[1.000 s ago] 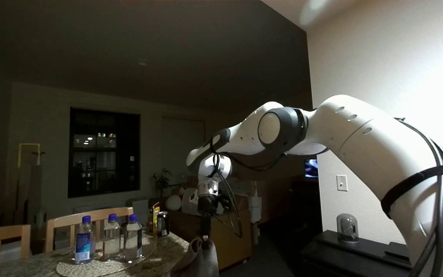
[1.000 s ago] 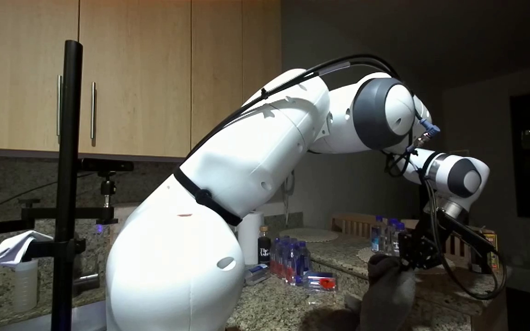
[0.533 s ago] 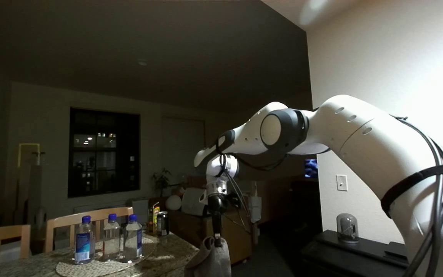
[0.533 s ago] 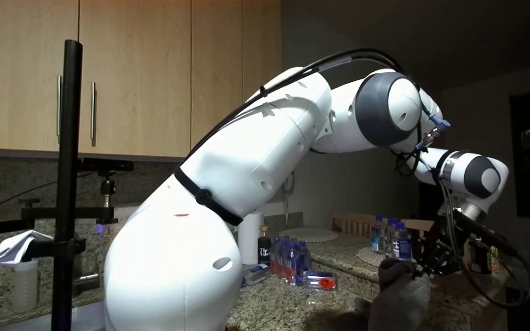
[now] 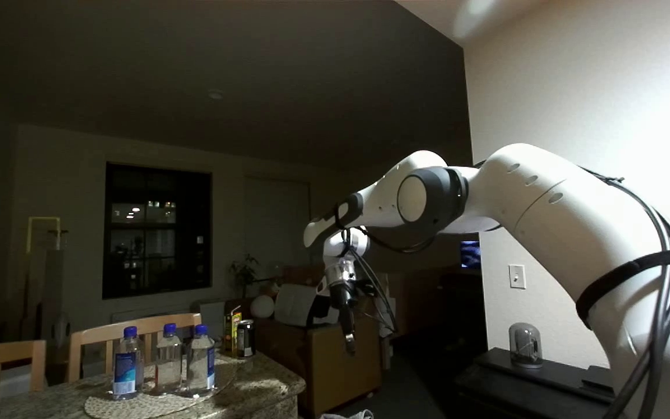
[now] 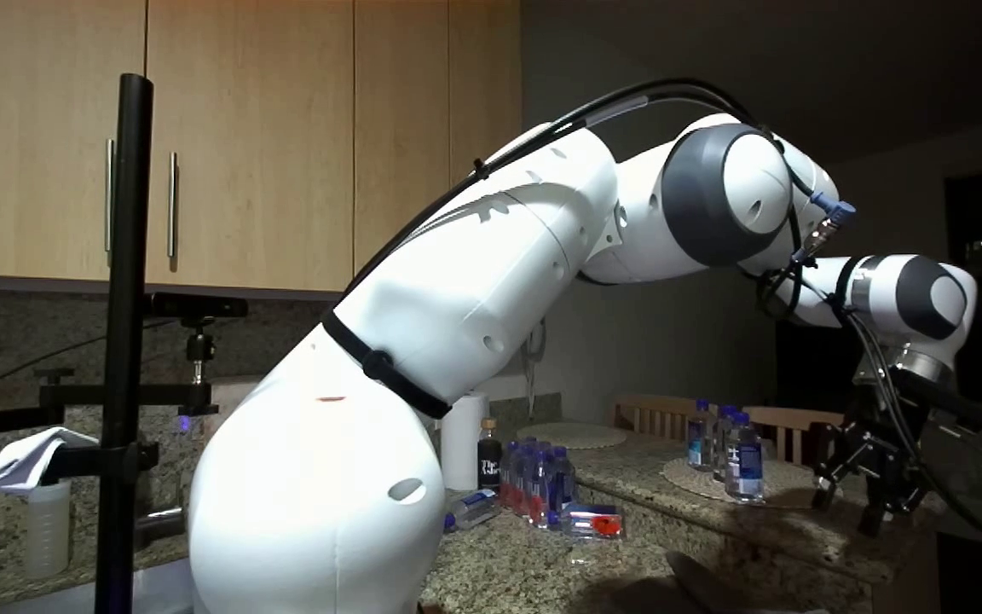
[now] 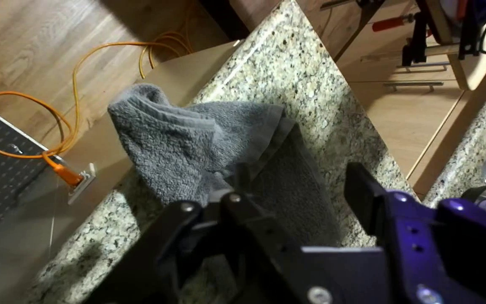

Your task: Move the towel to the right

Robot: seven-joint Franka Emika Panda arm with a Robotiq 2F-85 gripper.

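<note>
The grey towel (image 7: 171, 152) lies crumpled and folded on the granite counter, as the wrist view shows, with one part reaching out over the counter's edge. Only a small bit of the towel (image 5: 351, 415) shows at the bottom of an exterior view. My gripper (image 7: 298, 181) is above it with its fingers apart and nothing between them; counter and the towel's darker, shadowed part show through the gap. In both exterior views the gripper (image 5: 349, 346) hangs in the air, pointing down, and the spread fingers of the gripper (image 6: 849, 510) are plain in exterior view 2.
The granite counter (image 7: 293, 63) ends in a corner, with floor and an orange cord (image 7: 76, 84) below. Water bottles (image 5: 128, 366) stand on a round placemat (image 5: 137, 409), near a dark can (image 5: 246, 338). More bottles (image 6: 534, 477) are grouped by the wall.
The towel hung from the shut gripper before; it has been let go and now lies lower, on the counter. The gripper has opened, and moved rightward in both exterior views and slightly up.
</note>
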